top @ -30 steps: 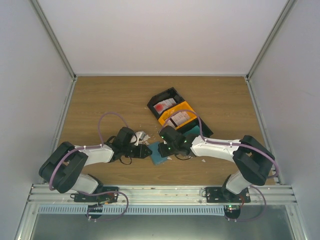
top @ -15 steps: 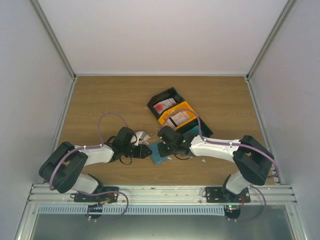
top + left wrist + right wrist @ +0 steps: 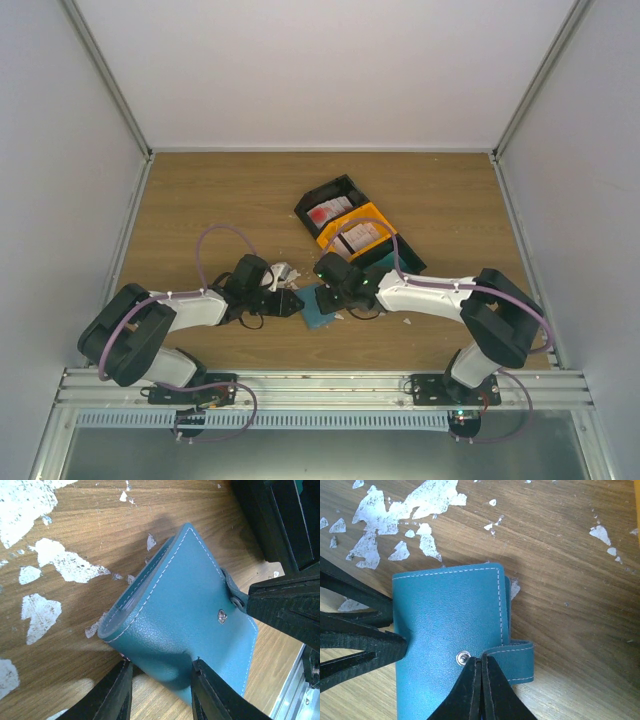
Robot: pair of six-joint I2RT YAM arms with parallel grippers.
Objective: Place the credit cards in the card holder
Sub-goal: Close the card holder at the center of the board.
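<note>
The teal card holder point(image 3: 316, 306) lies folded on the wooden table between both arms. My left gripper point(image 3: 162, 669) is part open at its near folded edge, one finger on each side of the cover point(image 3: 180, 605). My right gripper point(image 3: 481, 661) is shut, its tips pinching the end of the holder's strap point(image 3: 520, 661) beside the metal snap point(image 3: 463, 656). The holder's cover point(image 3: 445, 620) faces up and closed. Red-and-white credit cards lie in the black tray point(image 3: 326, 211) and the orange tray point(image 3: 362, 236) behind the right arm.
Torn white scraps point(image 3: 415, 515) are scattered over the wood around the holder, also by the left gripper point(image 3: 70, 566). A third black tray section point(image 3: 398, 262) with something teal-green in it lies under the right arm. White walls enclose the table.
The right gripper has closed its fingers onto the strap and its arm has shifted slightly left. The left gripper and the card holder have stayed put.
</note>
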